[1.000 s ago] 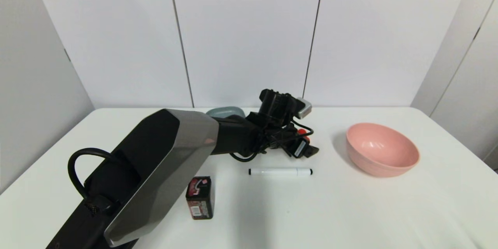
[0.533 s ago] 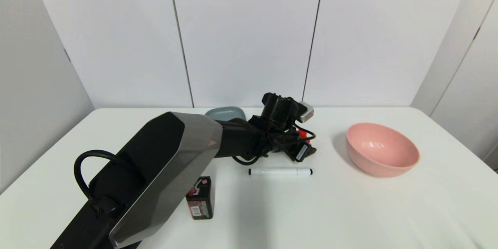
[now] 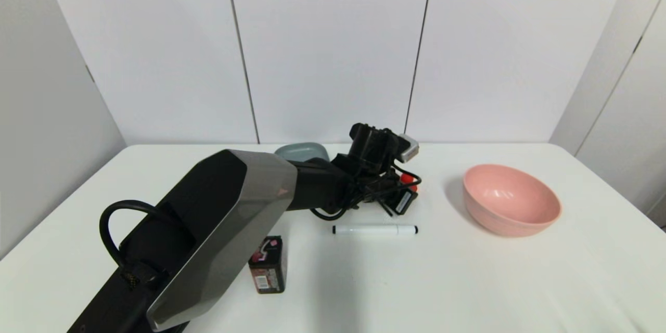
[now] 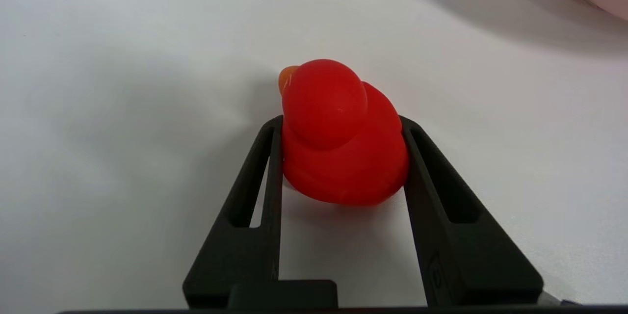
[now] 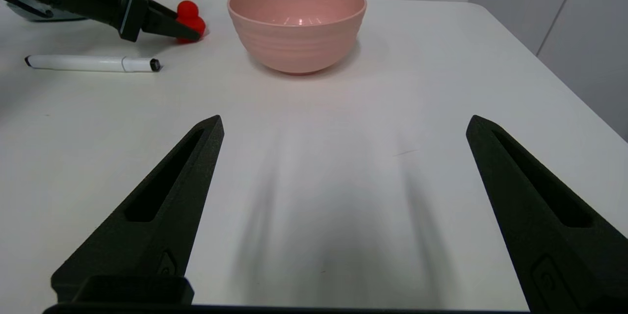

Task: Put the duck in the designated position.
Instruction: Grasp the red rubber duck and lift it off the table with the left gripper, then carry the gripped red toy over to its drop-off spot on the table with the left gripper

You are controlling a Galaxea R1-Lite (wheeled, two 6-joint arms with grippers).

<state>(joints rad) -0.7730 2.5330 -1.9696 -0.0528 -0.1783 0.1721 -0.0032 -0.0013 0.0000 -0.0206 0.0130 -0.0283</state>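
Note:
The duck (image 4: 343, 142) is small, glossy and red with an orange beak. It sits between the two black fingers of my left gripper (image 4: 342, 125), which is shut on its body just above the white table. In the head view the duck (image 3: 408, 180) peeks out past the left gripper (image 3: 411, 188), left of the pink bowl. The right wrist view shows the duck (image 5: 189, 19) low at the tabletop, held from the left. My right gripper (image 5: 344, 120) hovers open over bare table nearer the front, holding nothing. No mark shows the designated position on the white tabletop.
A pink bowl (image 3: 510, 200) stands to the right of the duck. A white marker (image 3: 374, 229) lies just in front of the left gripper. A dark red printed carton (image 3: 267, 264) stands nearer the front, and a grey-blue dish (image 3: 302, 152) sits behind the left arm.
The left gripper has closed on the duck and its fingers reach less far to the right. The duck now shows a little higher above them. Bowl, marker and carton have not moved.

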